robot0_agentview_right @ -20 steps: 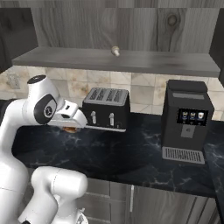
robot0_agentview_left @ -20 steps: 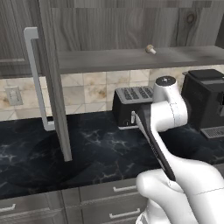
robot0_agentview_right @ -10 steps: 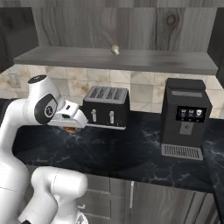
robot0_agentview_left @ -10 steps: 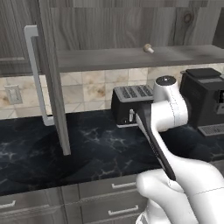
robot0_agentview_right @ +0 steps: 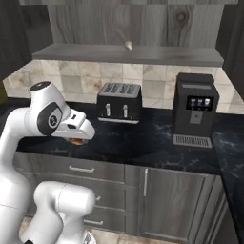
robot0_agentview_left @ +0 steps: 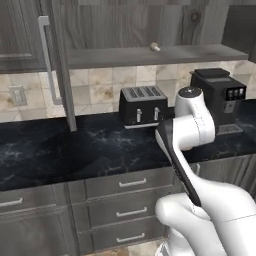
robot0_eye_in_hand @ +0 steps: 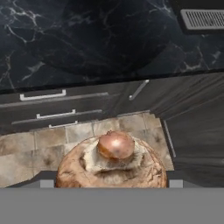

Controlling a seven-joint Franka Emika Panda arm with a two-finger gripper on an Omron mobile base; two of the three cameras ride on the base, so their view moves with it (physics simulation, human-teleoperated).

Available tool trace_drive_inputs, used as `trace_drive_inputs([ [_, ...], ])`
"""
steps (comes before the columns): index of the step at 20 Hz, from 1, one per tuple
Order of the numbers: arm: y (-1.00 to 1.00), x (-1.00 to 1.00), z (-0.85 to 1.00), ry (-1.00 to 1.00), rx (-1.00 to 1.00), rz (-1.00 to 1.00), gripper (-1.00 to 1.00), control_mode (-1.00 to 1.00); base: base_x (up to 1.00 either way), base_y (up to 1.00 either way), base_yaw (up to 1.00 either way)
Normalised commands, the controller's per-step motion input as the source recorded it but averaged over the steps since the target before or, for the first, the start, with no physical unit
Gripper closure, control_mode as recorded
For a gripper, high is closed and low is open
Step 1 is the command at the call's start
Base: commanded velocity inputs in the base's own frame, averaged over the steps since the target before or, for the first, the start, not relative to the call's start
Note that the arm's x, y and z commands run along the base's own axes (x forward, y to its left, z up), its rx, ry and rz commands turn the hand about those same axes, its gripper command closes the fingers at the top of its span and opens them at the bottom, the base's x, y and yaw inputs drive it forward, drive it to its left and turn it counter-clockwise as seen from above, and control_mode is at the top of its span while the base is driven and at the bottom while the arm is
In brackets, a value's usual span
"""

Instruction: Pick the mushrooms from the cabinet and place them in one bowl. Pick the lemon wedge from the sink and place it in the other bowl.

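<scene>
The base has rolled right along the counter (robot0_agentview_left: 90,145); the claw (robot0_eye_in_hand: 112,186) pinches one mushroom (robot0_eye_in_hand: 113,162), carried low before the toaster (robot0_agentview_right: 119,101), its twin (robot0_agentview_left: 155,47) still on the cabinet shelf (robot0_agentview_left: 150,55) above the toaster

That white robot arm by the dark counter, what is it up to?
It is carrying one small brown-and-tan mushroom in its claw, held above the black marble counter and the grey drawers. A second small mushroom sits on the shelf of the open grey wood-grain cabinet, above the black toaster and the black coffee machine.
</scene>
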Motion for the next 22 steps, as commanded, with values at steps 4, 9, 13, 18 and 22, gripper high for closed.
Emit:
trace_drive_inputs([
  [4,0.00,0.00,0.00,0.00,0.00,0.00,1.00,1.00,-0.19,0.01,-0.02],
  [9,0.00,0.00,0.00,0.00,0.00,0.00,1.00,1.00,-0.02,0.07,-0.06],
  [13,0.00,0.00,0.00,0.00,0.00,0.00,1.00,1.00,0.00,0.07,-0.32],
  [18,0.00,0.00,0.00,0.00,0.00,0.00,1.00,1.00,-0.02,0.02,-0.43],
  [22,0.00,0.00,0.00,0.00,0.00,0.00,1.00,1.00,-0.02,0.00,-0.45],
])
